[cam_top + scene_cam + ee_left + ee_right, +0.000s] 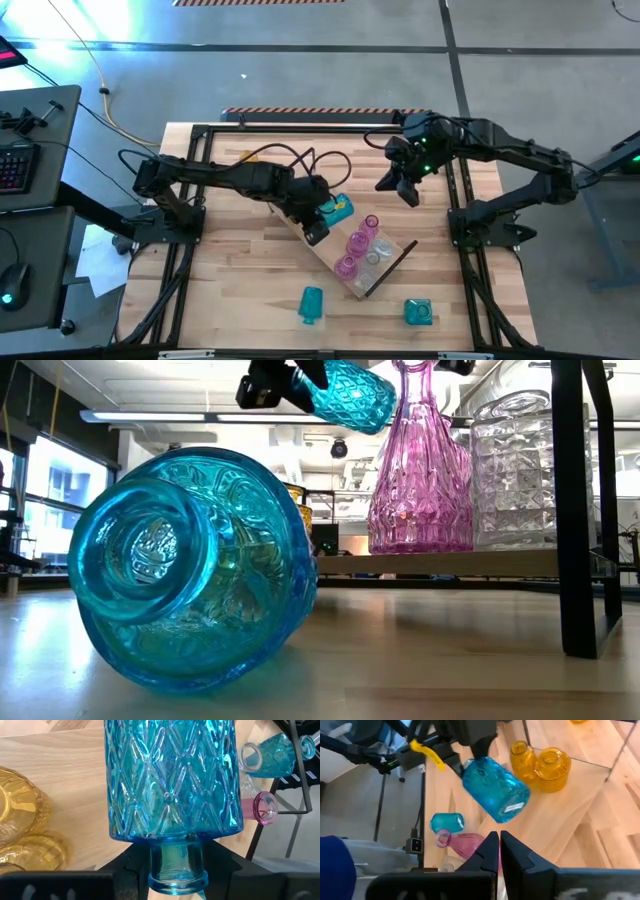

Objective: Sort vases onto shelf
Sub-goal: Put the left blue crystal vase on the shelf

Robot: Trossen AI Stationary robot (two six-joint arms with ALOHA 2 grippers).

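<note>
The left hand (320,222) is clamped on the narrow neck of a teal diamond-cut vase (336,209), its fingers part-way closed around the glass. The vase hangs in the air above the shelf (395,265), body pointing away from the wrist, so its long axis runs on from the hand and tilts roughly level rather than upright. That tilt is what the coming move looks to turn on: the base has to swing down beneath the hand before the vase can stand on the board.

Directly under and just beside the held vase is bare board. To one side of the hand stand two amber vases (22,827), close together; on the far side, along the board, stand the pink vases (360,240) and a clear vase (512,470). The gap between the two groups seems the free spot, with the amber pair the nearer risk.

Off the shelf, a second teal vase (311,304) lies on its side on the worktop (240,300), and a third (418,312) sits near the shelf's black end frame.

The right hand (398,185) is fully closed on nothing, held above the worktop well clear of the shelf, so the left arm is the nearer one
</note>
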